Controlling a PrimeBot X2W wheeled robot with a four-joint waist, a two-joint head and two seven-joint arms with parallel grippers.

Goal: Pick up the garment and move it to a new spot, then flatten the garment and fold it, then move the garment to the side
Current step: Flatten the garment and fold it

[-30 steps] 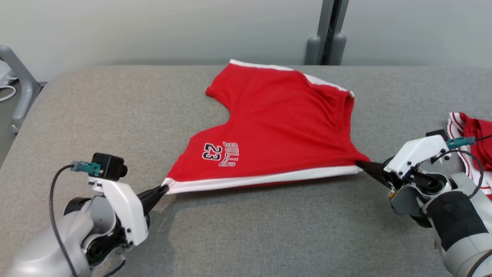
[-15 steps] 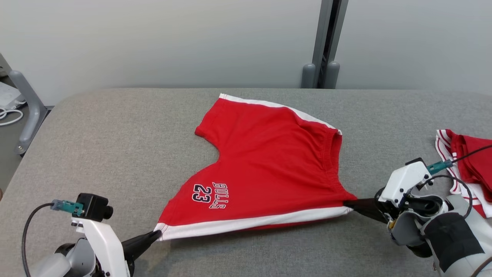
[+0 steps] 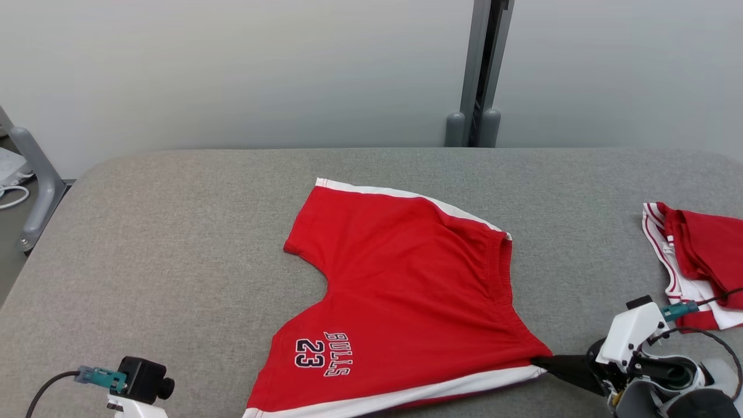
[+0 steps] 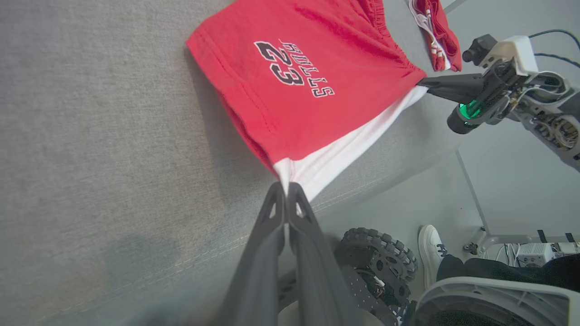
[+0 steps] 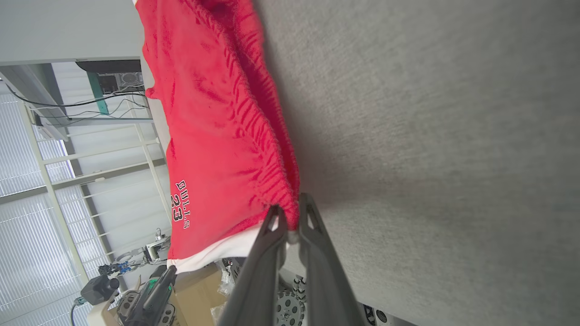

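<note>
1. A grey tube frame stands off the far-left end of the table
2. The left gripper is at the table's front edge, on the left; its jaws are pressed together, pinching the white-striped hem corner of the shorts
3. The shorts are red with a white stripe down each side, and lie spread on the middle of the table, towards the front; the legs point left and the waistband lies to the right
4. The print "BULLS 23" sits on the near leg, close to its hem
5. The near white stripe runs in a straight, taut line from one gripper to the other
6. A grey post rises behind the table, against the pale wall
7. The right gripper is low over the table at the front right; its jaws stand narrow, clamped on the near corner of the gathered waistband
8. A second red and white garment lies bunched at the table's right edge, apart from the shorts and beyond the right gripper's wrist
</note>
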